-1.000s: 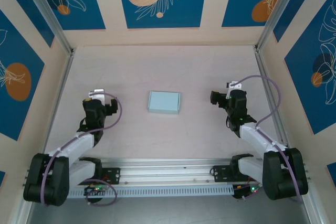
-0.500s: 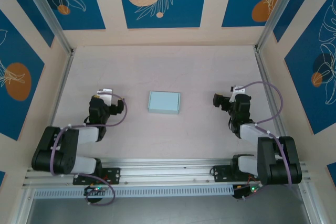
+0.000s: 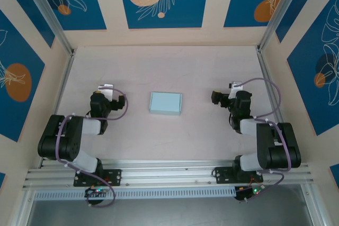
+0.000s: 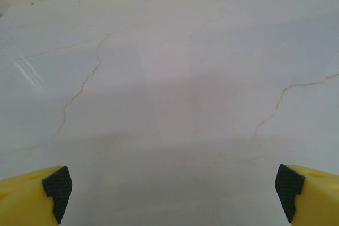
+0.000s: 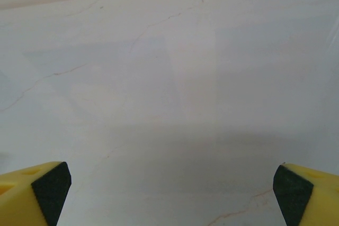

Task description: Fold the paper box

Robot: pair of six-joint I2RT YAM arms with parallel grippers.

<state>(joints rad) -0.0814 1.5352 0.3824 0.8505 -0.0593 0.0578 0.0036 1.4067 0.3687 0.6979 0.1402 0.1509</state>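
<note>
The paper box point(image 3: 165, 102), a small closed pale-blue rectangle, lies flat in the middle of the table. My left gripper point(image 3: 105, 98) hovers well to its left and my right gripper point(image 3: 226, 99) well to its right; neither touches it. In the left wrist view the left gripper point(image 4: 172, 194) is open: its yellow fingers with black pads point(image 4: 57, 186) sit at the frame's two bottom corners over bare tabletop. The right gripper point(image 5: 172, 189) is open the same way, its pads point(image 5: 50, 183) far apart with nothing between them.
The pale marbled tabletop point(image 3: 169, 67) is enclosed by patterned walls, with metal posts point(image 3: 47, 14) at the back corners. An aluminium rail point(image 3: 169, 170) carrying the arm bases runs along the near edge. Both arms sit folded low near the side walls.
Both arms have folded back over their bases, elbows drawn in. The left gripper has shifted slightly right and farther. The grippers stay open and the box has not moved.
</note>
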